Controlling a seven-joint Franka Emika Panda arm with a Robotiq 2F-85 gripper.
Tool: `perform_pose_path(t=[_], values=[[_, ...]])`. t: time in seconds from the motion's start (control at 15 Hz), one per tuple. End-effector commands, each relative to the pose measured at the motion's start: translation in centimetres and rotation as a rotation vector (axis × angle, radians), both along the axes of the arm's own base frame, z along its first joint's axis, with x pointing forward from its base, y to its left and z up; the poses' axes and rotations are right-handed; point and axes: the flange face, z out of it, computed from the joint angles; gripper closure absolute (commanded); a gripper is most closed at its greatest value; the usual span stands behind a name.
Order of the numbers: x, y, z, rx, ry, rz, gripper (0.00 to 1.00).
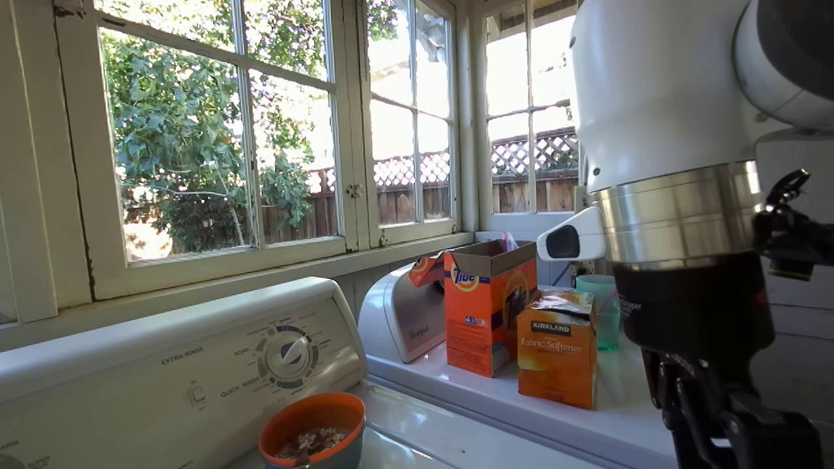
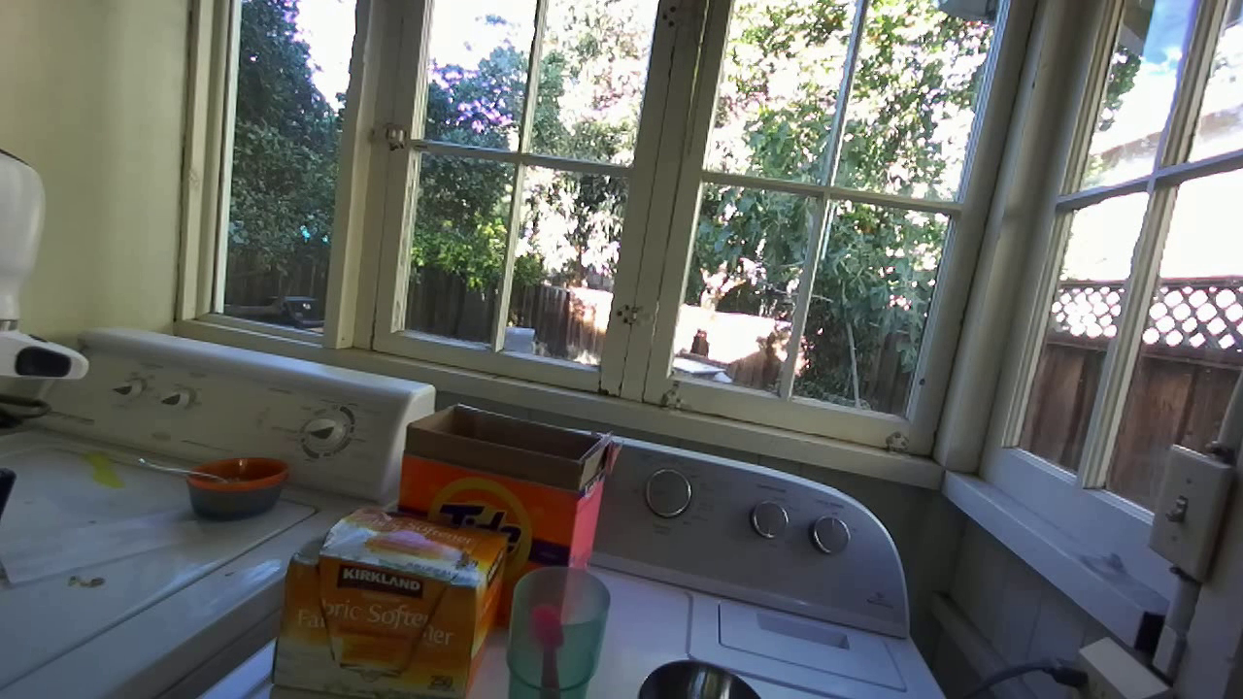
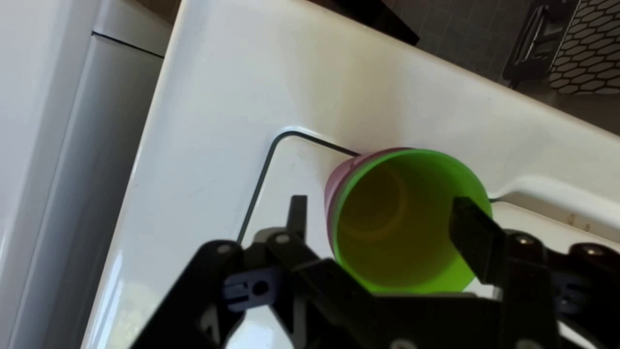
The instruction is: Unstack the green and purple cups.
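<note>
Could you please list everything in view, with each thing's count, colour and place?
laundry machines: 2, white, side by side
green cup: 1, green, nested in the purple cup
purple cup: 1, purple, around the green cup
Tide box: 1, orange, on a machine
softener box: 1, orange, near the Tide box
bowl: 1, orange and grey, on the neighbouring machine
utensil: 1, silvery, in the bowl
tumbler: 1, translucent green, near the softener box
unclear item: 1, pink, in the tumbler
round vessel: 1, metallic, at a picture's bottom edge
windows: several, white-framed, behind the machines
switch: 1, beige, beside the windows
arm: 1, white, above the machines
hand: 1, black, open, at the cups
</note>
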Motion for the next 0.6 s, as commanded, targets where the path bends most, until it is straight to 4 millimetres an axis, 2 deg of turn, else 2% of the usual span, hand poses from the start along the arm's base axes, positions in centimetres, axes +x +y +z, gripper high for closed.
perform_pose_path(t=[0.0, 0.53], values=[[-0.2, 0.2, 0.2, -0.015, -0.01, 0.0, 0.0], [-0.7, 1.4, 0.2, -0.009, -0.014, 0.025, 0.0]])
